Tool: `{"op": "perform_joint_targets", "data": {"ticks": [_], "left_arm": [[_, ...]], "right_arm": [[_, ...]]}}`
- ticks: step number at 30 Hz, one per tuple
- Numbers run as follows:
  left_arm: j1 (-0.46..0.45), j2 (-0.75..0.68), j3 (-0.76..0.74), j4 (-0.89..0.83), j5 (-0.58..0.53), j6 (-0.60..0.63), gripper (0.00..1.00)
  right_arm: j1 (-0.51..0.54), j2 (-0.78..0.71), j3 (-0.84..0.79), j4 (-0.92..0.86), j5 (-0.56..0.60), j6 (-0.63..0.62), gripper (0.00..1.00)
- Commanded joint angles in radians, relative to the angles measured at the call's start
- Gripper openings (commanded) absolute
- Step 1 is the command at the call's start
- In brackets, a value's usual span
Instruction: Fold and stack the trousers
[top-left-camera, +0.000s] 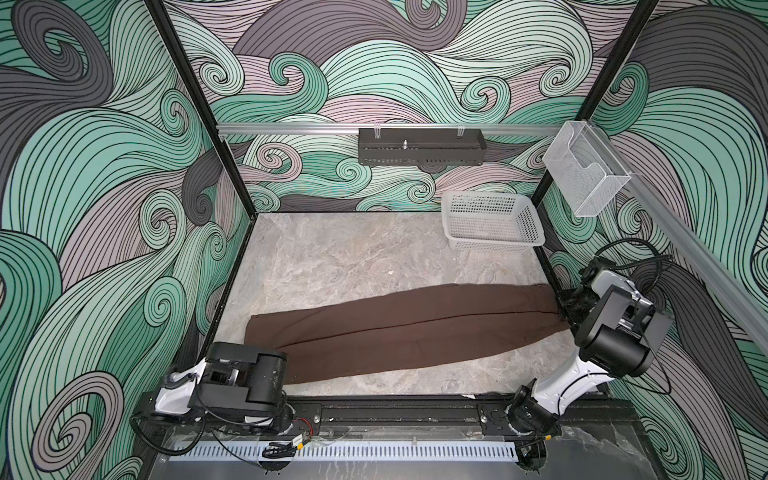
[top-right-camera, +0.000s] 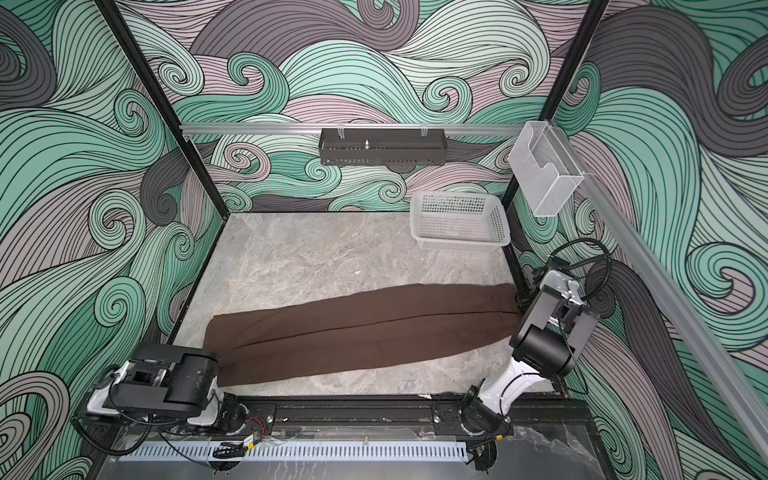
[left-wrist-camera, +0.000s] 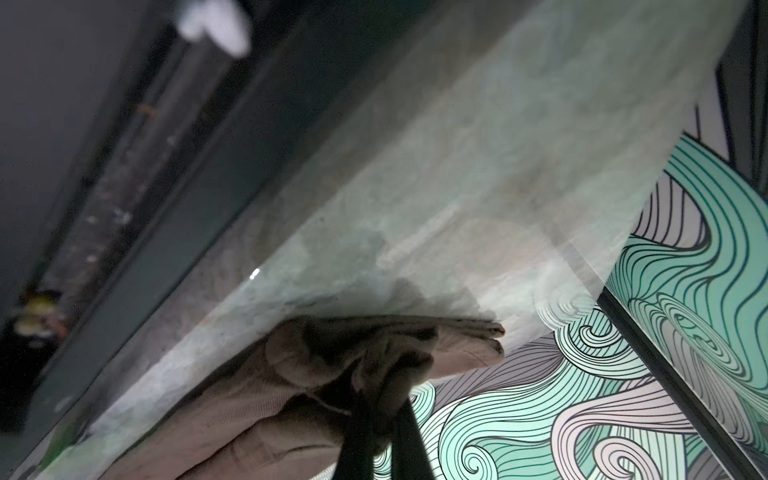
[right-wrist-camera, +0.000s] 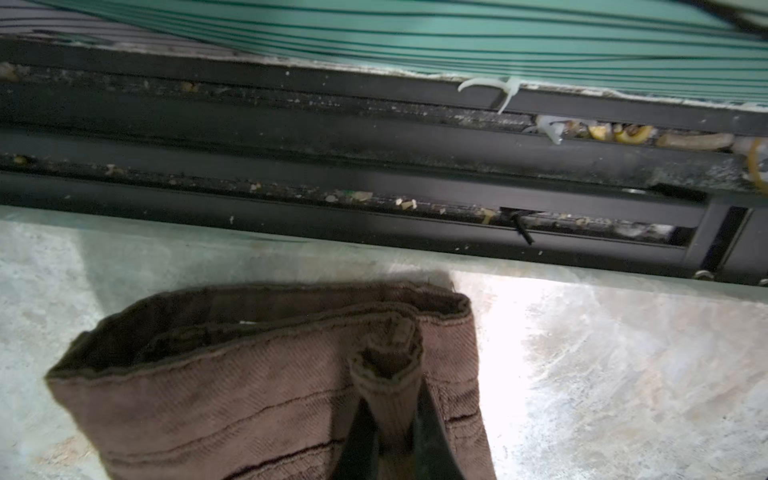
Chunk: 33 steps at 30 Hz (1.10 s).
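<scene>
- The trousers (top-left-camera: 399, 332) (top-right-camera: 361, 332) lie stretched out on the grey marbled bench (top-left-camera: 353, 257) (top-right-camera: 316, 257). In both top views they run as a long dark brown band from the lower left up to the right edge of the bench.
- The cloth lies mostly flat, broader at the lower-left end and narrower towards the right. A dark line runs along its length.
- The left arm (top-left-camera: 241, 374) (top-right-camera: 166, 378) sits low over the lower-left end of the cloth and hides its own tip in both top views.
- In the left wrist view the left fingers (left-wrist-camera: 357, 444) are pressed together on a bunched, creased wad of the trousers (left-wrist-camera: 332, 361), pinching it. The layered cloth edges poke out just past them, above the bench.
- The right arm (top-left-camera: 615, 332) (top-right-camera: 544, 332) bends down over the far right end of the trousers, at the bench's right edge.
- In the right wrist view the right fingers (right-wrist-camera: 357, 444) pinch a raised, rolled ridge of the trousers (right-wrist-camera: 232, 395) at a stitched, banded edge. That end is lifted slightly and opens like a mouth, close to the black frame rail (right-wrist-camera: 374, 141).
- A white mesh basket (top-left-camera: 498, 245) (top-right-camera: 461, 245) stands in the upper right corner of the bench, well apart from the trousers.
</scene>
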Motion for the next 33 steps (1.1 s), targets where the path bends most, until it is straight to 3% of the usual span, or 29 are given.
{"op": "perform_joint_targets", "data": {"ticks": [1, 8, 12, 13, 18, 21, 25, 33], "left_arm": [[0.033, 0.055, 0.046, 0.058, -0.012, 0.026, 0.0], [0.091, 0.244, 0.064, 0.134, -0.011, 0.05, 0.0], [0.091, 0.287, 0.065, 0.167, 0.031, 0.054, 0.0], [0.091, 0.292, 0.066, 0.172, 0.048, 0.051, 0.0], [0.07, 0.285, 0.072, 0.161, 0.107, 0.053, 0.43], [0.026, 0.239, 0.081, 0.132, 0.133, 0.048, 0.57], [-0.082, 0.109, 0.114, 0.059, 0.143, 0.022, 0.66], [-0.264, -0.099, 0.15, -0.085, 0.133, -0.023, 0.71]], "right_arm": [[-0.022, -0.018, -0.019, -0.022, 0.072, 0.017, 0.02], [-0.043, -0.026, -0.05, -0.023, 0.095, 0.025, 0.05], [-0.043, -0.043, -0.07, -0.024, 0.095, 0.026, 0.13], [-0.043, -0.049, -0.077, -0.023, 0.093, 0.026, 0.19], [-0.044, -0.133, -0.12, -0.019, 0.047, 0.027, 0.49], [-0.04, -0.216, -0.134, -0.026, -0.008, 0.047, 0.61], [-0.01, -0.323, -0.117, -0.067, -0.087, 0.078, 0.78], [0.206, -0.515, -0.094, -0.131, -0.141, 0.115, 0.77]]}}
